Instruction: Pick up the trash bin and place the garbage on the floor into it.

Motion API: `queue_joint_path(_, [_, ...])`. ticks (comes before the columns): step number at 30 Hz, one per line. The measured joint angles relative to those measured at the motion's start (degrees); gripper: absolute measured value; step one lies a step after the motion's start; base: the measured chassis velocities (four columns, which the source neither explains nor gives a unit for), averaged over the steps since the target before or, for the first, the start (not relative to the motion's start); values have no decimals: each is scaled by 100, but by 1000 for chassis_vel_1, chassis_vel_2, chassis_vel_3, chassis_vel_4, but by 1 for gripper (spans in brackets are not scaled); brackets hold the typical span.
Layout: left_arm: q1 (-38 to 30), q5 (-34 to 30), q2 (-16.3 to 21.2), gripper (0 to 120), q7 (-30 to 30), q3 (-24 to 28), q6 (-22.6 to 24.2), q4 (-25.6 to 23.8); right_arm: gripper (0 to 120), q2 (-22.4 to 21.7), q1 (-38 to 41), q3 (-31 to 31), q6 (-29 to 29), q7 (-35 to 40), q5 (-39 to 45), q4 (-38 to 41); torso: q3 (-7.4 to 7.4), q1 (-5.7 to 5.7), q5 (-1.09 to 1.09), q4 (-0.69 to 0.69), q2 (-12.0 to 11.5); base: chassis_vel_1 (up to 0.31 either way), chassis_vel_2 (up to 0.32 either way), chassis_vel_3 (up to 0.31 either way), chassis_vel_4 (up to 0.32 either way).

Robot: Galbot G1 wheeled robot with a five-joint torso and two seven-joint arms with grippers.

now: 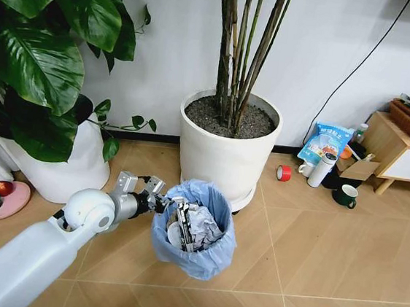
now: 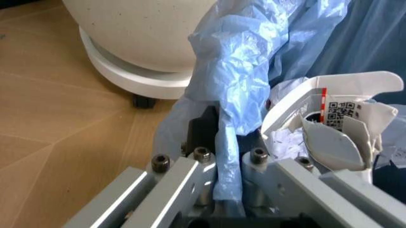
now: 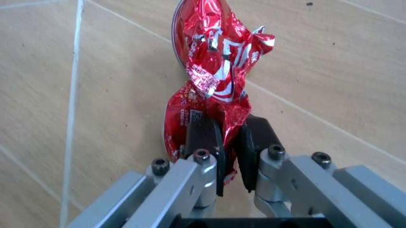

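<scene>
Pinched between my right gripper (image 3: 228,156)'s near-closed pads, red wrapper (image 3: 212,76) hangs over the floor (image 3: 330,61), while my left gripper (image 2: 219,190) clamps the trash bin (image 1: 195,229)'s blue liner by the white pot (image 1: 223,152), so I'd carry it squarely above the rim before releasing.

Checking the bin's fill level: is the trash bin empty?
No, the trash bin, held at its rim by the left gripper, already holds crumpled white paper.

White plant pot (image 1: 224,144), red tape roll (image 1: 283,173), green mug (image 1: 346,195), wooden cabinet (image 1: 400,148).
</scene>
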Motion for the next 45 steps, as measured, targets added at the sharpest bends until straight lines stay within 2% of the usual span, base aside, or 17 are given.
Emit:
queue_joint_path(7, [30, -1, 14, 0, -2, -6, 0, -56, 5, -9, -69, 121, 3, 14, -2, 267, 0, 0, 0, 0, 0, 0, 0, 0, 0])
queue_joint_path(16, [76, 2, 12, 0, -31, -7, 0, -138, 5, -225, -183, 513, -104, 93, -62, 1448, 0, 0, 0, 0, 0, 0, 0, 0, 0])
queue_joint_path(23, [179, 2, 49, 0, -60, -35, 0, -218, 5, -460, -78, 552, -87, 148, -406, 1925, 0, 0, 0, 1, 0, 0, 0, 0, 0])
queue_joint_path(33, [298, 15, 75, 0, -80, -67, 0, -293, 5, -881, 312, 351, -34, 167, -1026, 2618, 0, 0, 0, 0, 0, 0, 0, 0, 0])
queue_joint_path(45, [312, 46, 26, 0, -78, -72, 0, -235, 5, -1471, 823, -48, -284, 467, -888, 3429, 0, 0, 0, 0, 0, 0, 0, 0, 0])
